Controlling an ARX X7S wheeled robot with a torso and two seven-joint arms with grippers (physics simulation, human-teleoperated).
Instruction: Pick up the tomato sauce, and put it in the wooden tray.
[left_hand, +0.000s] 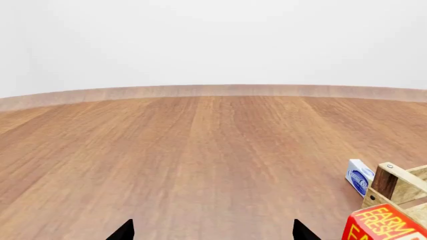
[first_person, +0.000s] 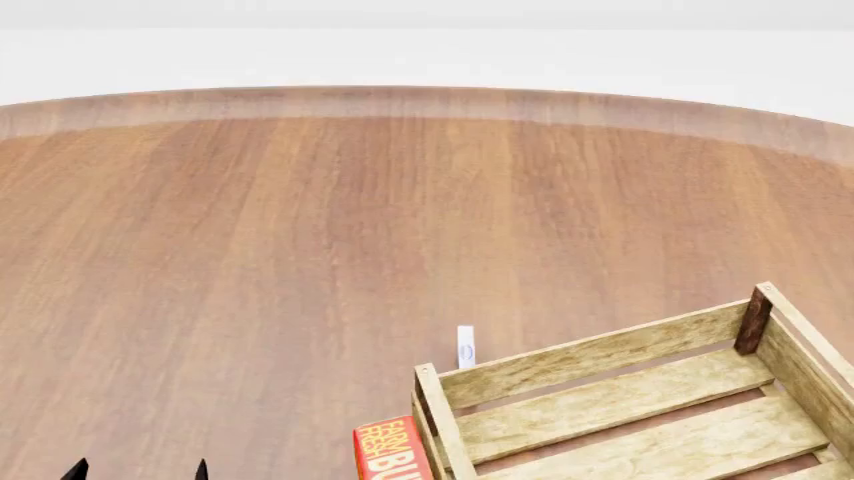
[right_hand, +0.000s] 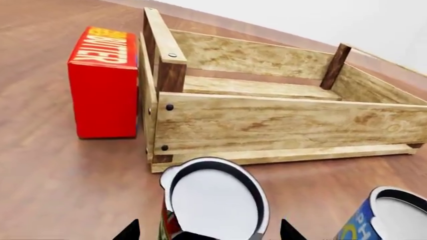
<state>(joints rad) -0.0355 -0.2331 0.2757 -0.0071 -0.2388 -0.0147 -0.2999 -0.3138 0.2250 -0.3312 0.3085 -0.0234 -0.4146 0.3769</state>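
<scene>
- The step in hand, as I judge it, is the approach to the grasp: the right hand (right_hand: 208, 231) hangs over the tomato sauce (right_hand: 213, 202), whose silver-white top fills the space between its two dark fingertips (right_hand: 127, 232) in the right wrist view.
- The right hand is spread, one tip on each side of the can and neither seen pressing its wall; nothing is gripped yet.
- The tomato sauce stands upright on the table (right_hand: 53, 175), just outside the near long wall of the wooden tray (right_hand: 280, 125), close to the tray's corner post. The head view does not show it at all.
- A blue-and-yellow can (right_hand: 383, 217) stands just beside the tomato sauce, away from the butter box (right_hand: 105, 82); that box stands against the tray's short end wall.
- In the head view the tray lies at about 4 o'clock, the butter box at 6 o'clock by its corner, and a small white and blue packet (first_person: 466, 347) just past that corner towards 12 o'clock.
- The left hand (left_hand: 212, 231) is open and empty over bare table, well apart from the work, at about 7 o'clock in the head view.
- Next move, as I read it: lower the right hand so the tips sit on the label, close, lift straight up clear of the neighbouring can, then carry over the near wall and set the can on the slats.
- The tray looks empty in the parts shown.
</scene>
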